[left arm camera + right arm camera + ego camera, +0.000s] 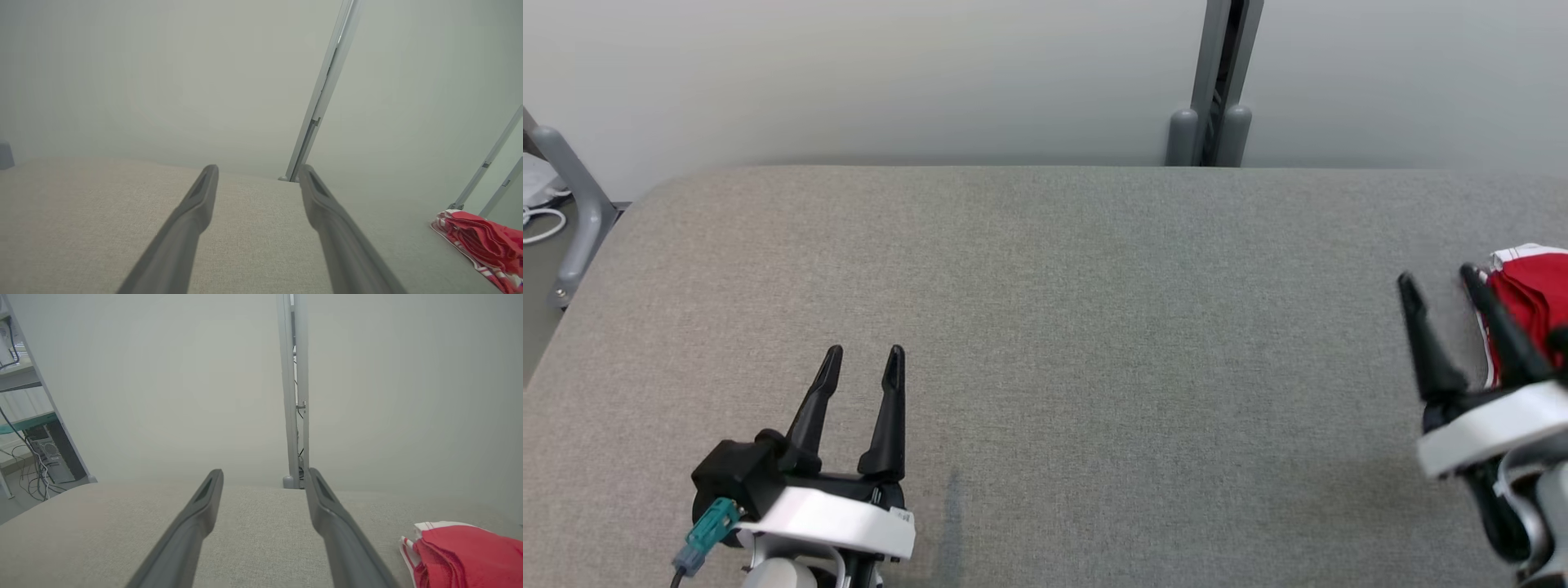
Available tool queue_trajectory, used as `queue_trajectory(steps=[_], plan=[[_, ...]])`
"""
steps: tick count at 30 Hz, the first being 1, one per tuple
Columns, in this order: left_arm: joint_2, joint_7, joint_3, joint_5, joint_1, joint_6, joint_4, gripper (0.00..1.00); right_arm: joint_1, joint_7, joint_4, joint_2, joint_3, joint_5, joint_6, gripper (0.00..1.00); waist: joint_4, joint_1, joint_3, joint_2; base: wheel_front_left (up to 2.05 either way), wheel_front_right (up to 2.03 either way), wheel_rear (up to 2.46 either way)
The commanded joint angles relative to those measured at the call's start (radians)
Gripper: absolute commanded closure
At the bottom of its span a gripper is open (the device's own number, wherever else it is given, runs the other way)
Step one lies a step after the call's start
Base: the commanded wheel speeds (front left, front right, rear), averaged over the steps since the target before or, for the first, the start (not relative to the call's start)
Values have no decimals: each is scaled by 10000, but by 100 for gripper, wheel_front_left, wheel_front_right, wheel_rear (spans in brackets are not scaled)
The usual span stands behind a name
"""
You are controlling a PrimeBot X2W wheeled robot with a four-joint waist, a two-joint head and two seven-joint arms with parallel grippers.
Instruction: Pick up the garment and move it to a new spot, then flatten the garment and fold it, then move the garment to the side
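Garment: red cloth with a white-striped edge (1531, 294), lying in layers at the far right of the table (1045, 327). The head view's frame cuts it off.
Left claw: (864, 355) fingers spread wide, nothing between them, raised well over the near-left of the table and well apart from the cloth.
Right claw: (1437, 278) also wide and empty, with one finger overlapping the cloth's striped edge only in the head view, well above the table. It does not touch.
Stage: fits two readings. It could be a gathered garment waiting at the side to be lifted, or a folded one already set aside. The layers in the left wrist view (482, 241) look stacked, but that does not settle it.
Doing it well: either way, the right claw should move straight and slowly near that edge. A finger dragged sideways could catch a layer and pull the stack open.
Long axis: judged to run near-to-far along the table's right side, with the striped edge facing the table's middle. Its full length is hidden.
Right wrist view: the cloth (466, 555) sits low on the right of the fingers, outside the gap.
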Motion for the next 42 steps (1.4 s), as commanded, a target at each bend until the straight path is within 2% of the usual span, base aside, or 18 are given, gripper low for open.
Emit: queue_trajectory(steps=[1, 6, 8, 15, 23, 42], plan=[[33, -26, 97, 22, 160, 19, -43, 0, 367, -129, -61, 105, 13, -540, -5, 0, 67, 0, -124, 0, 0, 0, 0], [39, -28, 108, 192, 502, 22, 178, 0, 1205, -360, -164, 967, -229, -1628, -8, 0, 91, 0, -378, 0, 0, 0, 0], [45, -26, 106, 146, 665, 20, 230, 0, 1563, -494, -234, 1593, -566, -2026, -3, 0, 83, 0, -466, 0, 0, 0, 0], [42, -26, 261, 59, 787, 30, 216, 0, 2111, -615, -446, 2451, -1087, -2674, -5, 0, 10, 0, -549, 0, 0, 0, 0], [41, -26, 492, -97, 839, -67, 62, 0, 2265, -665, -519, 2682, -1205, -3084, -5, 0, -31, 0, -444, 0, 0, 0, 0], [39, -26, 624, -514, 689, -367, -114, 0, 2116, -665, -720, 2829, -1215, -3207, -5, 0, -34, 0, -267, 0, 0, 0, 0]])
